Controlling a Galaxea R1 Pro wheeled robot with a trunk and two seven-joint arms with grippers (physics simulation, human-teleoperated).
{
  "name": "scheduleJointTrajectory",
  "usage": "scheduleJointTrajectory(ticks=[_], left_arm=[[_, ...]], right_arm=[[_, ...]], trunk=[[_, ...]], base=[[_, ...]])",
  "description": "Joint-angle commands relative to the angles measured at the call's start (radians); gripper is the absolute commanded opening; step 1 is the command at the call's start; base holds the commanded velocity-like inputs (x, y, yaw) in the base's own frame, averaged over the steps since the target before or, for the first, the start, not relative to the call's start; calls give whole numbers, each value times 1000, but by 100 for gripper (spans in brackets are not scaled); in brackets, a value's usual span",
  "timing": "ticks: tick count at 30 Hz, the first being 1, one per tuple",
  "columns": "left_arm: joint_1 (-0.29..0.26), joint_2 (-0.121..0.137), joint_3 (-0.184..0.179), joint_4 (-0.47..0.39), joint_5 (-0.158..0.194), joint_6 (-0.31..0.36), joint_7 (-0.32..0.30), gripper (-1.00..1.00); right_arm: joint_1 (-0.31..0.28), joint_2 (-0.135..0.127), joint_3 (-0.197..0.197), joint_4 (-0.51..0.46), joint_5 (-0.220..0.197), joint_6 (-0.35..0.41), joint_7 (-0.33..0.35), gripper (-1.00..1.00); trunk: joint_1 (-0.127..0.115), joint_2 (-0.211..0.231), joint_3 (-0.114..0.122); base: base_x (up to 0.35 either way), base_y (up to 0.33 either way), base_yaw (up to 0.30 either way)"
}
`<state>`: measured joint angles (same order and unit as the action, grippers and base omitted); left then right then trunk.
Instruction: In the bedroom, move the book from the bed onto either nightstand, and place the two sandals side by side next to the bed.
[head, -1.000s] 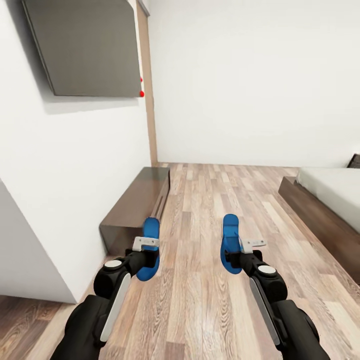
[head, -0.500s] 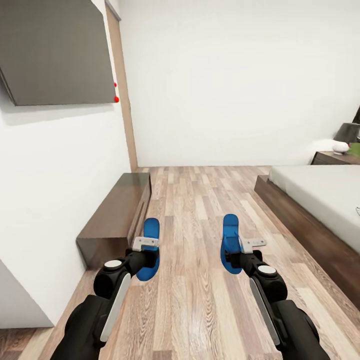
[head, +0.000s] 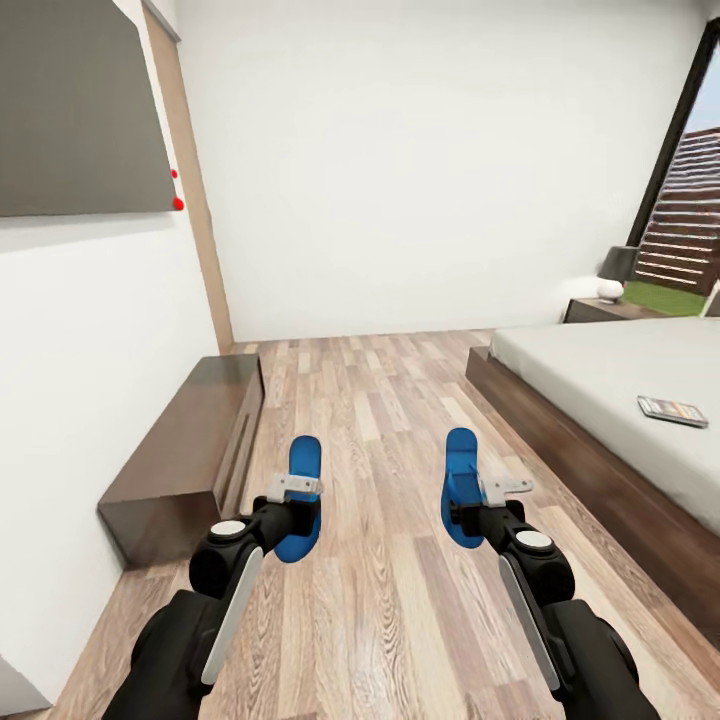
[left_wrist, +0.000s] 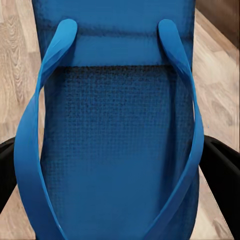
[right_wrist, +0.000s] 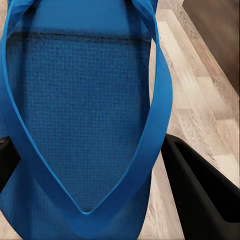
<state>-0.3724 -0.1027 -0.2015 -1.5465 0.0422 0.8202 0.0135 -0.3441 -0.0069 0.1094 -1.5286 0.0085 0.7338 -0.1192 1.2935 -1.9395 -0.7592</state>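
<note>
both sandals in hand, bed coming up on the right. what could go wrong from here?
1. Each sandal, left and right, juts well past its gripper, front and back. A held end could slip during the drive.
2. The bed has a dark frame edge along the floor lane, close to the right arm's side. A tight turn might clip it.
3. The book lies on the mattress with both grippers occupied, so it must wait.
</note>
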Motion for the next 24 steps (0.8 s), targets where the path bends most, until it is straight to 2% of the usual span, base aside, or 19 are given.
scheduleJointTrajectory(ticks=[1,8,24], left_arm=[[0,0,-6,-1,2,5,2,-100],[0,1,-13,0,2,5,2,-100],[0,1,-12,0,3,5,7,-100]], right_arm=[[-1,-1,3,-1,1,6,-5,-100],[-1,-1,3,-1,1,6,-5,-100],[-2,-1,3,-1,5,6,-5,-100]], trunk=[[0,0,0],[0,0,4],[0,0,-12]], base=[[0,0,-273],[0,0,-271],[0,0,-225]])
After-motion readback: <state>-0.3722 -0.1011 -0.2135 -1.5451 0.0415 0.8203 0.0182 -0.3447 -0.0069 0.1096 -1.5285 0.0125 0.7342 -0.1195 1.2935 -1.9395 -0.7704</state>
